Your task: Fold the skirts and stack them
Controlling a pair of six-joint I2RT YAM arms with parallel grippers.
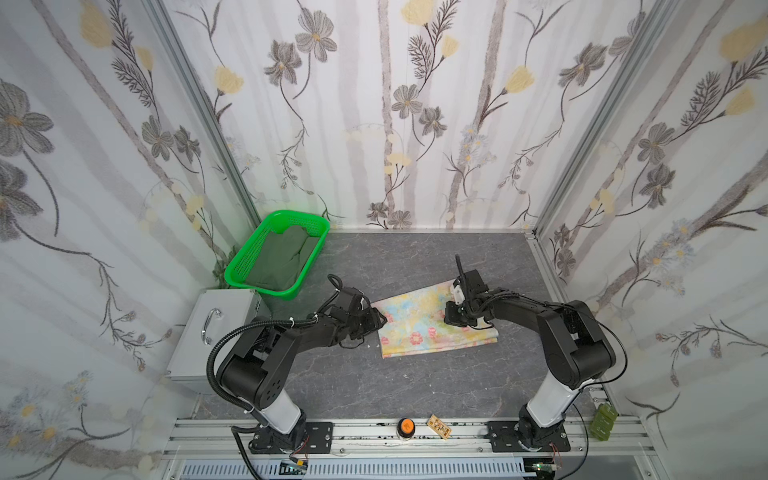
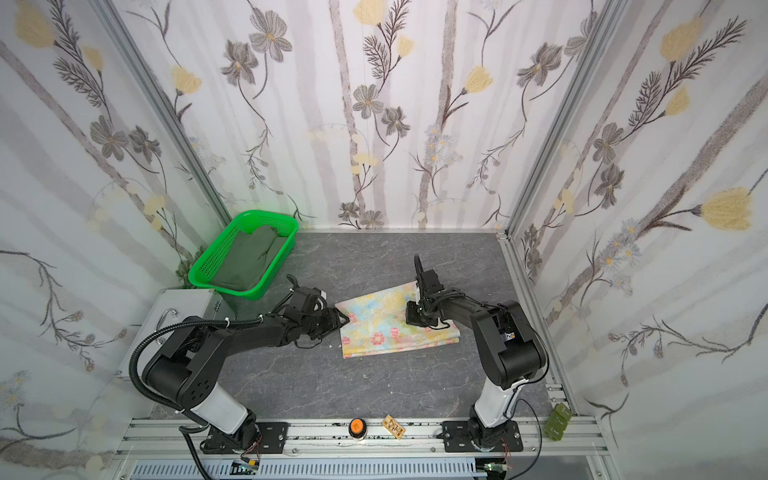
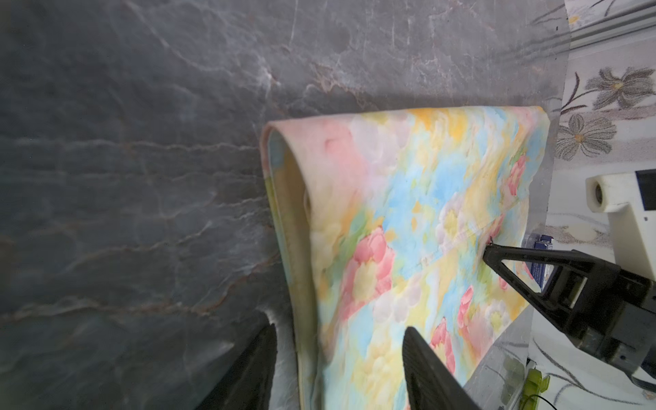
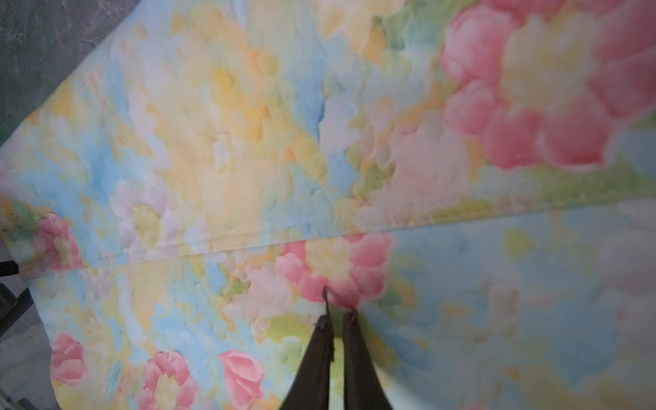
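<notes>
On grey marble tabletop (image 1: 415,395), mid-right: floral skirt (image 1: 419,324) (image 2: 386,324), pastel yellow-blue w/ pink flowers, folded into rough rectangle, lying flat. A stitched hem runs across its top layer in right wrist view (image 4: 248,142).

L gripper (image 1: 380,322) (image 3: 339,326) at skirt's left edge, low. Jaws apart, straddling the rolled fold edge; one finger over bare table, other over cloth. Not pinching anything.

R gripper (image 1: 451,320) (image 4: 337,314) over skirt's right part, pointing down. Jaws closed to a thin slit, tips touching top layer on a pink flower. No cloth seen caught betw. them.

Olive skirt (image 1: 278,257) (image 2: 249,257), plain dark green, lies crumpled inside green mesh basket (image 1: 245,257) at back-left corner, well apart from floral skirt and both grippers.
</notes>
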